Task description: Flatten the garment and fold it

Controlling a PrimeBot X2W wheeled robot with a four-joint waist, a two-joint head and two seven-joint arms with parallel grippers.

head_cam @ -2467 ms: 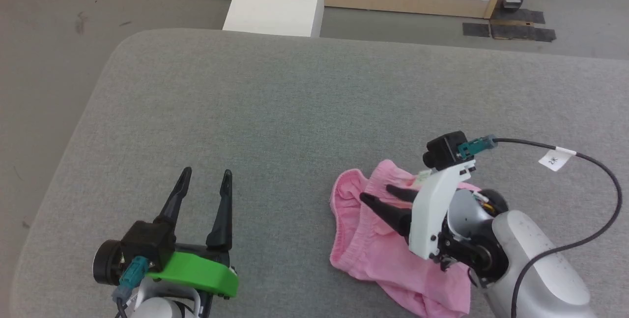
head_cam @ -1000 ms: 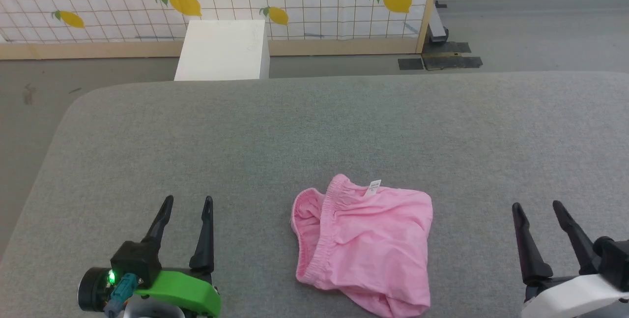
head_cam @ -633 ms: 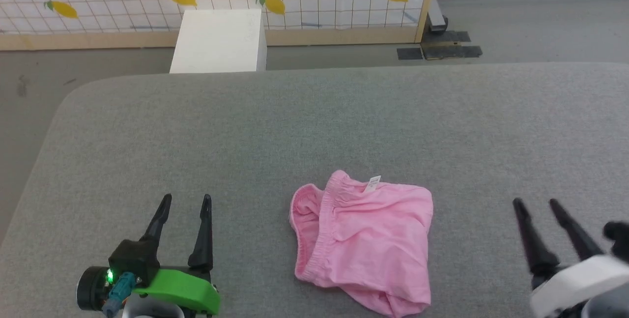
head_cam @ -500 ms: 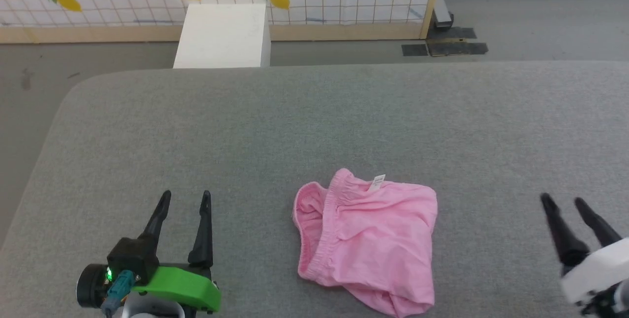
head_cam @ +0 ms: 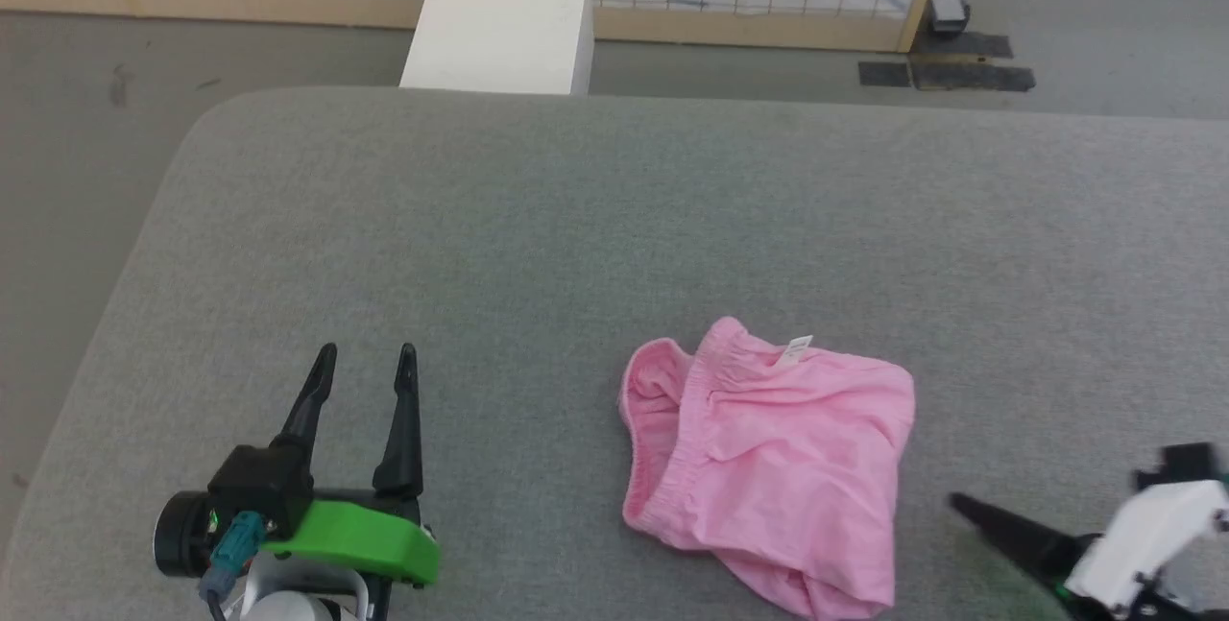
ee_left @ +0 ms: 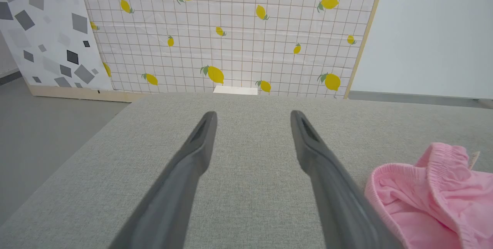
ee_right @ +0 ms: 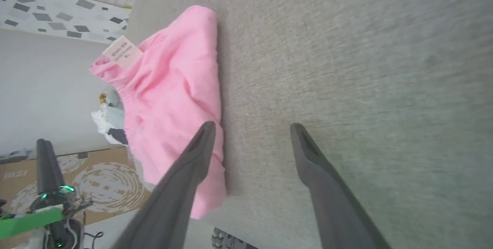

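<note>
The garment lies rumpled on the grey surface, partly doubled over itself, so it wants spreading before any fold. It sits well off to the right of the left claw, whose fingers are parted and empty, with the waistband turned toward that claw. The right claw, also spread wide with nothing in it, points low at the cloth's near edge, close but apart, probably lining up a pinch there.

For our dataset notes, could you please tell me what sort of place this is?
Probably a staged robot lab, not a home: a lemon-print backdrop panel, a grey fabric-covered table, and bare grey floor.
</note>
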